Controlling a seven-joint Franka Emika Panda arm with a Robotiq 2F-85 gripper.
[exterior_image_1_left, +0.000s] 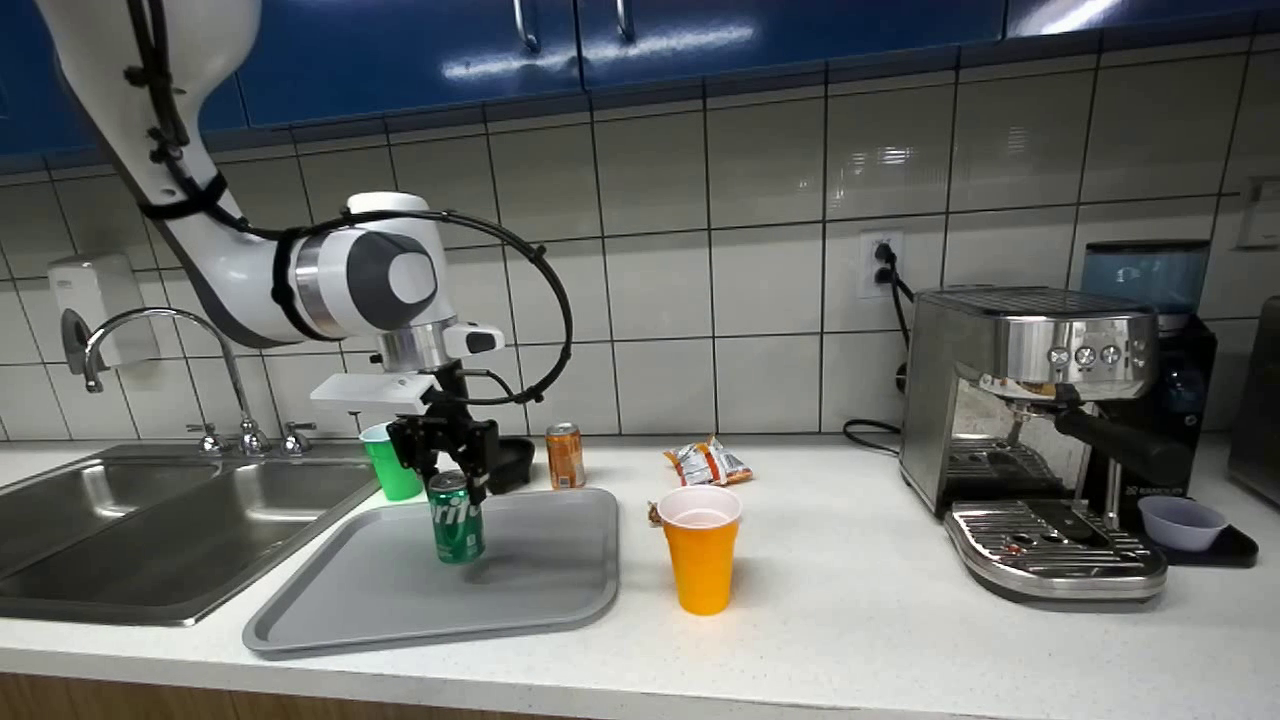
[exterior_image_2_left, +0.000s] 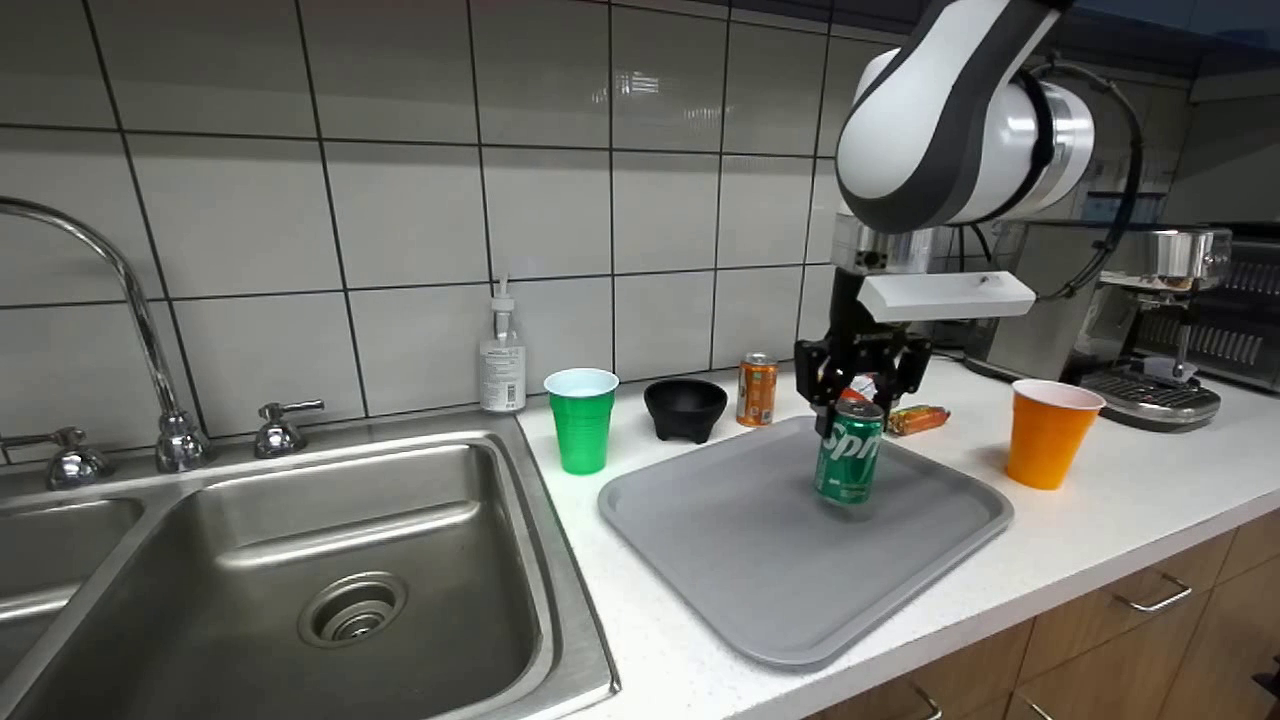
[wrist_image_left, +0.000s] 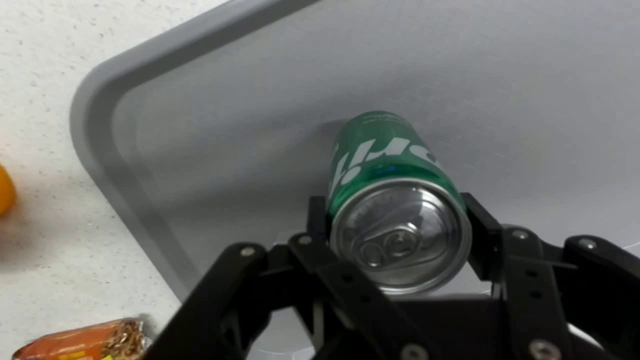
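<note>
My gripper (wrist_image_left: 395, 220) is shut on a green Sprite can (wrist_image_left: 382, 145), with one dark finger (wrist_image_left: 317, 215) pressed to each side near the top. In the wrist view the silver lid and its pull tab face the camera. Both exterior views show the can (exterior_image_1_left: 457, 525) upright above the grey tray (exterior_image_1_left: 545, 600), right of the tray's middle in an exterior view (exterior_image_2_left: 848, 465). A faint shadow lies beside its base; whether the base touches the tray, I cannot tell. The far finger is partly hidden by the can and gripper body in the exterior views.
Behind the tray stand a green cup (exterior_image_2_left: 581, 430), a black bowl (exterior_image_2_left: 685, 408) and an orange can (exterior_image_2_left: 757, 392). An orange cup (exterior_image_1_left: 702, 550) and a snack packet (exterior_image_1_left: 708, 463) sit beside it. A steel sink (exterior_image_2_left: 575, 640) and a coffee machine (exterior_image_1_left: 1030, 330) flank the counter.
</note>
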